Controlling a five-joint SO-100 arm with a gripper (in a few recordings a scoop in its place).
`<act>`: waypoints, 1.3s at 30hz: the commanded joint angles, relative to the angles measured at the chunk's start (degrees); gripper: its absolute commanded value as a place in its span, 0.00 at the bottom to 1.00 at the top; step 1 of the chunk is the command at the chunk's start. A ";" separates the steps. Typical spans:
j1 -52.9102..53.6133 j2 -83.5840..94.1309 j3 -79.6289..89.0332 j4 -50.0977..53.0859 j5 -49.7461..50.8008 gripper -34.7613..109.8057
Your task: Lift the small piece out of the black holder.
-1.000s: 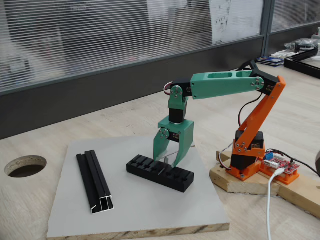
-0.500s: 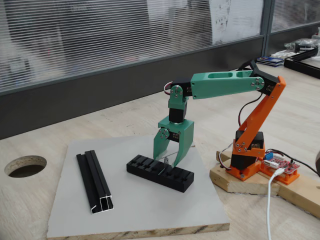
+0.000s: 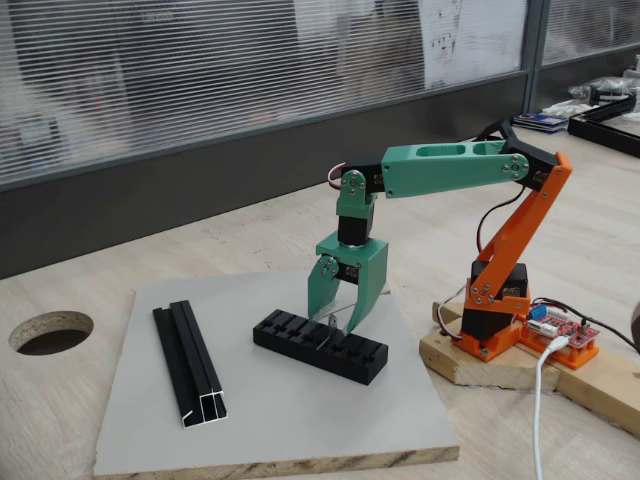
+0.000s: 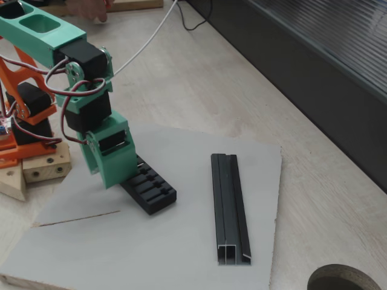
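The black holder (image 3: 320,346) lies on a grey board (image 3: 270,420), its row of slots facing up; in another fixed view the black holder (image 4: 152,188) sticks out from under the green gripper. My gripper (image 3: 331,322) points straight down over the holder's middle slots. A thin silvery small piece (image 3: 331,319) stands between the fingertips, just above the slots, and the jaws are half open around it. From the other side the gripper (image 4: 110,176) hides the piece and the holder's far end.
A long black grooved rail (image 3: 190,365) with silvery cut ends lies left of the holder on the board, also seen as the rail (image 4: 228,205). The arm's orange base (image 3: 495,320) sits on a wooden block. A round hole (image 3: 50,332) opens in the table.
The moving finger has closed slightly inward toward the small piece. The arm itself has barely moved.
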 commanded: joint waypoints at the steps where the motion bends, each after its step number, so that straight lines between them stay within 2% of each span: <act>1: 0.62 1.14 -3.08 -0.18 0.35 0.40; 4: 0.62 1.14 -4.22 -0.18 0.35 0.36; 15: 0.62 1.05 -3.25 0.35 5.71 0.36; 39: 0.53 1.05 -1.32 -0.44 5.54 0.35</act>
